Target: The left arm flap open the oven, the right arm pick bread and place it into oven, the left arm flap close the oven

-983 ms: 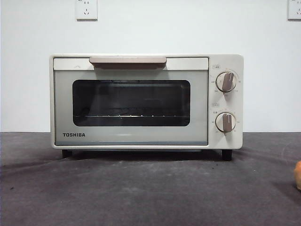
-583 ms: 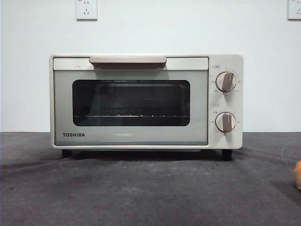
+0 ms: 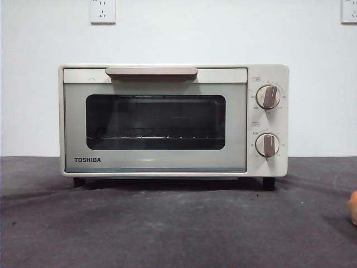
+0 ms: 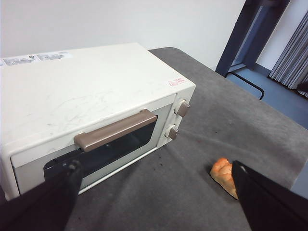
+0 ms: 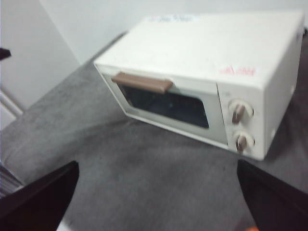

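Note:
The cream-white TOSHIBA oven [image 3: 173, 120] stands in the middle of the grey table with its door shut, its beige handle [image 3: 152, 72] along the top of the door. It also shows in the left wrist view [image 4: 91, 110] and the right wrist view [image 5: 202, 72]. The golden-brown bread [image 4: 224, 174] lies on the table to the right of the oven; only its edge [image 3: 353, 207] shows in the front view. My left gripper [image 4: 154, 192] hangs open and empty high above the table in front of the oven. My right gripper [image 5: 159, 197] is open and empty, also high up.
Two beige knobs [image 3: 268, 96] sit on the oven's right panel. A white wall with two sockets [image 3: 102, 11] stands close behind the oven. The table's right edge and a dark doorframe [image 4: 250, 38] lie beyond the bread.

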Available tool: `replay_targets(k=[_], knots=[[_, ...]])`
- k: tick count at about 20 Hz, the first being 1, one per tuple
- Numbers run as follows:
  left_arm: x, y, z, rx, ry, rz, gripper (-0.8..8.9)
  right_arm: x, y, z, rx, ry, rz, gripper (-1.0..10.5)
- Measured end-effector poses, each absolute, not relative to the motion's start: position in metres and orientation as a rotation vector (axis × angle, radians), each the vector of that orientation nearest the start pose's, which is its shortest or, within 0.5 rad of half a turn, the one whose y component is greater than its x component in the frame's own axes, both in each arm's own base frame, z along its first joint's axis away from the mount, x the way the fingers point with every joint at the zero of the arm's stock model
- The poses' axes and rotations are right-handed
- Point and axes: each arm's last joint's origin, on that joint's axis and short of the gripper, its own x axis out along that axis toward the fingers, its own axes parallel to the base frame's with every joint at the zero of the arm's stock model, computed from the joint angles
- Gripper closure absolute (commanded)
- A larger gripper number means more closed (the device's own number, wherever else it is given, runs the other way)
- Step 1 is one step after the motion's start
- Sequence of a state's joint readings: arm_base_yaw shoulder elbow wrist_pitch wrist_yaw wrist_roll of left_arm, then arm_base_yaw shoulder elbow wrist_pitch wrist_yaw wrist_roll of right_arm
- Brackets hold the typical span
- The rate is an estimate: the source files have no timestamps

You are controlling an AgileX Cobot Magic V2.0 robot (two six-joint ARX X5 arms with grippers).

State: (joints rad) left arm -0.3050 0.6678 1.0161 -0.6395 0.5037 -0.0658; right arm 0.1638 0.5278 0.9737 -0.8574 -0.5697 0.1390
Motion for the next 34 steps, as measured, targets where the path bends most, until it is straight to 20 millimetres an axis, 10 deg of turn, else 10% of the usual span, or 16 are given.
replay_targets(k=[15,24,34], knots=[[0.102,-0.048,0.380,-0.090,0.325,-0.807,3.14,0.108,0.028,0.318,0.213,0.955,0.396,4.2],[0.101,-0.049,0.380,-0.090,0.334,-0.810,3.14,0.146,0.034,0.219,0.315,1.259,0.289,4.2],[0.103,-0.049,0.379,-0.091,0.342,-0.810,3.14,0.183,0.055,0.181,0.178,1.359,0.187,5.0]])
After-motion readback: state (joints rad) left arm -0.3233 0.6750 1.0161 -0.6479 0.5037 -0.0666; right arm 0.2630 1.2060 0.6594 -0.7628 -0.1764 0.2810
